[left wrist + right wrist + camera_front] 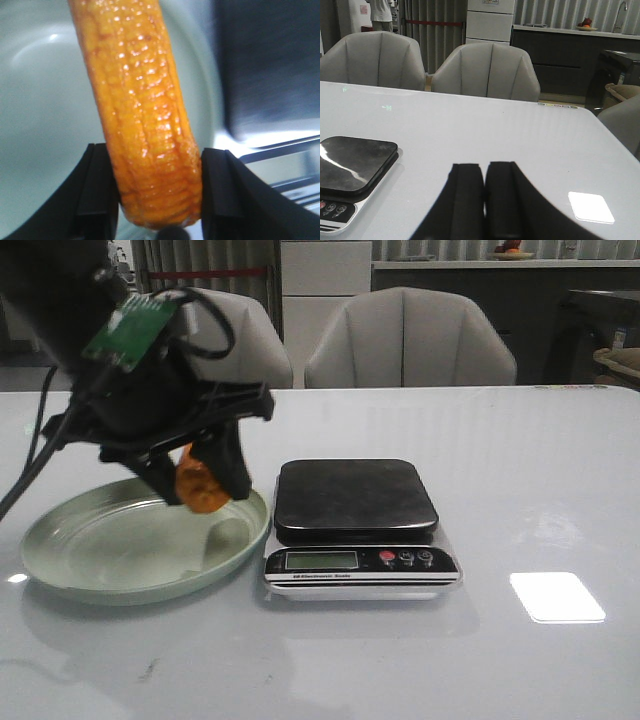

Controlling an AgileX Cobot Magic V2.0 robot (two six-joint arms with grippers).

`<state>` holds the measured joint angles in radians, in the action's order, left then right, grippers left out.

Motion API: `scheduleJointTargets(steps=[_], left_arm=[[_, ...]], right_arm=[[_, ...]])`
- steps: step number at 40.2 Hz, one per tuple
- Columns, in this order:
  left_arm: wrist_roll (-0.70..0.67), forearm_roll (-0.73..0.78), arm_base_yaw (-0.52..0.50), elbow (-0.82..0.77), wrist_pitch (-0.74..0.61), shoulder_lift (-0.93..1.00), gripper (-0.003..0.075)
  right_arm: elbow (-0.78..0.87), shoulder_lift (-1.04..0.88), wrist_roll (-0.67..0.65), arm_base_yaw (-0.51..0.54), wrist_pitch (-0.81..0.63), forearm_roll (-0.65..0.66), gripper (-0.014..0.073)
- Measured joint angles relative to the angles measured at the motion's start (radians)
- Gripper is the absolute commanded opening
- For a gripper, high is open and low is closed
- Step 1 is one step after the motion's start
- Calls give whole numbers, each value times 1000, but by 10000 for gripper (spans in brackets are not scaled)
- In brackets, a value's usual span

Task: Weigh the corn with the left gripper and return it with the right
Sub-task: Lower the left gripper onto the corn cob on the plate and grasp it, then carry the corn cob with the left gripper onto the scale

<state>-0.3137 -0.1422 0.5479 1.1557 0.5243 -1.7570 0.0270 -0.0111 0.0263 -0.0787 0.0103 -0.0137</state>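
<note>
White glossy surface point(520, 470) carries a scale point(357, 530) beside a green plate point(60, 560). Above the plate's rim, the left pincer point(196, 483) is clamped on the corn point(198, 485); its wrist view alone shows the kernels. The right pincer point(484, 200), fingers together, appears only in its own view. Scale lettering is unreadable.

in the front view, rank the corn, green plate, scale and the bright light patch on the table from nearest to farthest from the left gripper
1. The corn: clamped between the fingers of the left gripper.
2. The green plate: directly beneath the gripper, on the table's left side.
3. The scale: just right of the plate, mid-table.
4. The light patch: far right, beyond the scale.
</note>
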Motion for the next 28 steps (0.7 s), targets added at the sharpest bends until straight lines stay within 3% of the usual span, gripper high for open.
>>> scheduleJointTargets(steps=[10,21,25,28], left_arm=[[16,-3,102,109,-22,-26,136],[17,-25,146,203,-20,-137,141],[17,-35,157,225,-18,-172,193],[17,-43,163,235,-18,-193,281]], right_arm=[[0,0,0,0,0,0,163],[0,0,0,0,0,0,163],[0,0,0,0,0,0,163],[0,0,0,0,0,0,163]])
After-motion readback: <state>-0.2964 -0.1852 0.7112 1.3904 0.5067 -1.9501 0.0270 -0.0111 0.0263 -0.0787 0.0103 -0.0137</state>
